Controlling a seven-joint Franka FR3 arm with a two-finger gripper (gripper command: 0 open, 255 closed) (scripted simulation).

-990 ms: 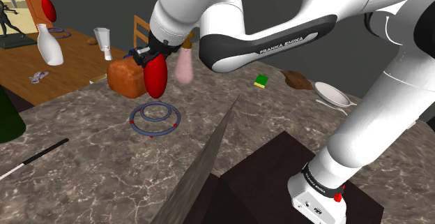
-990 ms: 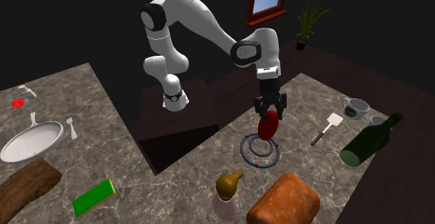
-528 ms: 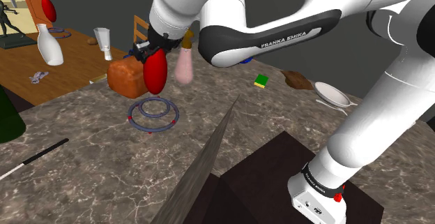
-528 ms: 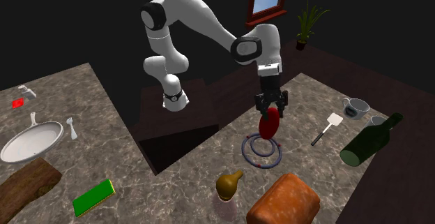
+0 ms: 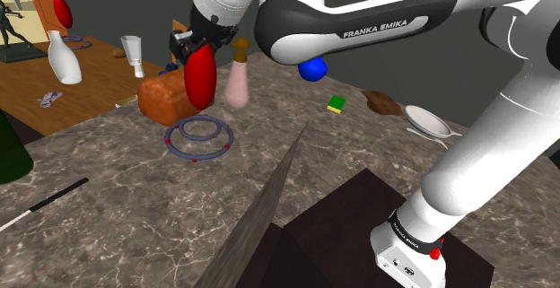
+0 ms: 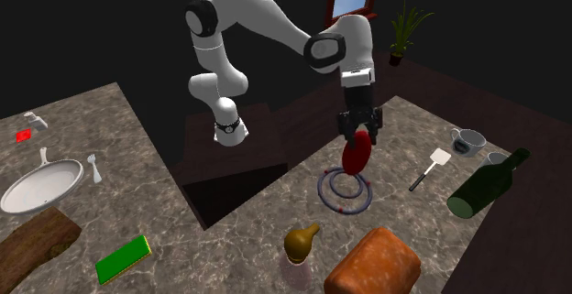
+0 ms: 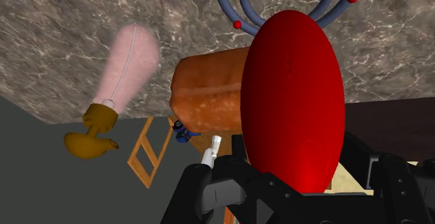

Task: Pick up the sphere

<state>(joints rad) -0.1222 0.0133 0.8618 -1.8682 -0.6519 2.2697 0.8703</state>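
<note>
My claw (image 5: pixel 194 49) is clamped on the red sphere (image 5: pixel 199 78), which hangs below it, clear of the counter (image 5: pixel 108 213), with the rings (image 5: pixel 197 137) underneath. I judge the pick done; nothing left but holding.

blue ball (image 5: pixel 311 68): upper part hidden behind the arm (image 5: pixel 359 26).
ring set (image 7: pixel 238 24): cut by the wrist view's edge, middle covered by the red oval sphere (image 7: pixel 293 97).
green bottle (image 5: pixel 11 152): cut off at the shoulder view's left edge.

In the gripper (image 6: pixel 357 139), a red oval sphere (image 6: pixel 356 157) — seemingly clear above blue rings (image 6: pixel 320 190).
</note>
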